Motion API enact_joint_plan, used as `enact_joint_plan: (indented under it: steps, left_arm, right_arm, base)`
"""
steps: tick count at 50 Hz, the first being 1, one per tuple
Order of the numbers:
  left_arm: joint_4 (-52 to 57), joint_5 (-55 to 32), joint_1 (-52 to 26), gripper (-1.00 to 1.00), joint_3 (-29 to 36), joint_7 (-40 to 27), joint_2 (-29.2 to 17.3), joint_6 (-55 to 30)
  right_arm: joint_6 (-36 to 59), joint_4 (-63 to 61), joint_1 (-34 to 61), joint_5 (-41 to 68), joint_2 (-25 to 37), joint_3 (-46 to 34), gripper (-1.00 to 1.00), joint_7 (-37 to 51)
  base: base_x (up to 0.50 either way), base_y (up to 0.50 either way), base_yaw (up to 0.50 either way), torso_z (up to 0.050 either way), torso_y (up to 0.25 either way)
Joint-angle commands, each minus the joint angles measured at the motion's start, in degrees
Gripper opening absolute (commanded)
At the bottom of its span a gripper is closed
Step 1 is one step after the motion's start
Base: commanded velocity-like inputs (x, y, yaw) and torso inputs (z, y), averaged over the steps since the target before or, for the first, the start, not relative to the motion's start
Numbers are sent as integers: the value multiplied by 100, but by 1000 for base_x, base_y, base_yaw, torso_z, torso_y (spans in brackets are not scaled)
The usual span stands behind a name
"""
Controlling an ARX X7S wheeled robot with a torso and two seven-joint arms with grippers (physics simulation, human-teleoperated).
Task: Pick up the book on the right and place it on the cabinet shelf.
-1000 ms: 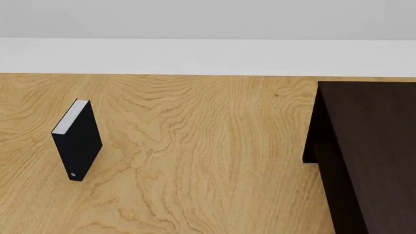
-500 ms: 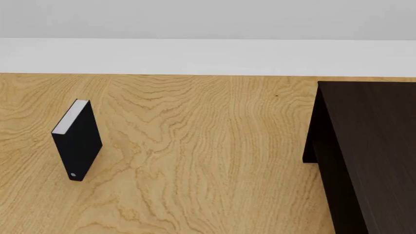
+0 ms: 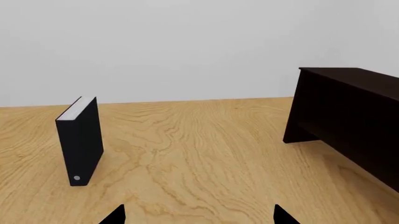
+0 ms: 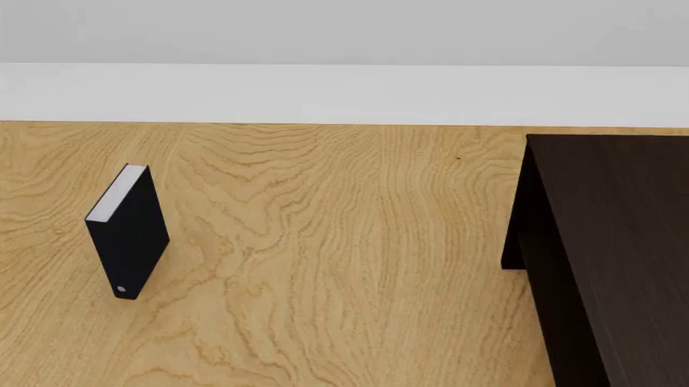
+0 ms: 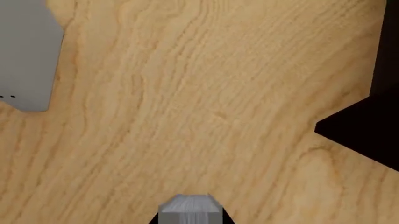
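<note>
My right gripper [image 5: 188,220] is shut on the book [image 5: 190,206], a light grey block with streaked page edges wedged between the two dark fingertips, held above the wooden table. The very dark cabinet [image 4: 619,250] stands at the table's right side and also shows in the left wrist view [image 3: 349,112] and the right wrist view [image 5: 367,135]. Its shelf is hidden from these angles. My left gripper [image 3: 199,217] hangs open over bare wood with nothing between its fingertips. Neither arm appears in the head view.
A thin black book [image 4: 127,234] stands upright on the table's left part [image 3: 80,140], well away from the cabinet. Light wooden tabletop [image 4: 344,266] lies between them, with a white wall behind. A flat grey shape [image 5: 25,56] with tiny dark marks sits at the right wrist view's edge; I cannot tell what it is.
</note>
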Motion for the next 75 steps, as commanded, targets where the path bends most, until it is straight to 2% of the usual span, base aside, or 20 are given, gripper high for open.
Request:
enact_joint_plan:
  steps: [1, 17, 26, 31, 38, 58, 64, 75]
  left_arm:
    - [-26, 1, -12, 100, 21, -14, -16, 24]
    - [-25, -34, 10, 100, 49, 4, -39, 99]
    - [10, -46, 28, 100, 60, -17, -61, 107]
    - [29, -37, 52, 100, 91, -19, -71, 117]
    - [63, 1, 65, 100, 134, -49, -91, 107]
    - [87, 46, 85, 100, 228, -97, -116, 127]
    - [85, 32, 77, 100, 244, -93, -131, 126]
    - [128, 76, 110, 100, 309, -114, -154, 156]
  right_arm:
    - [-263, -124, 117, -90, -20, 191, -100, 26]
    - [-731, -159, 730, 741, 354, -73, -100, 772]
    - [-1025, -111, 1576, 1058, 461, -231, -100, 992]
    - [-1074, 72, 2361, 1054, 438, -479, -100, 1118]
    - [-833, 141, 2970, 487, 52, -664, -100, 614]
    - [-959, 226, 3572, -987, -732, -678, -100, -422]
    - [-1018, 384, 3847, -1236, -946, -829, -100, -524]
    - [-1228, 867, 4557, -2291, -1380, -1424, -100, -1347]
  base:
    - [0, 0, 0, 0, 0]
    - [0, 0, 0, 0, 1]
    - [0, 0, 0, 0, 0]
    - [0, 0, 0, 0, 2]
    - [0, 0, 0, 0, 0]
    - [0, 0, 0, 0, 1]
    - [0, 0, 0, 0, 0]
    - [0, 0, 0, 0, 2]
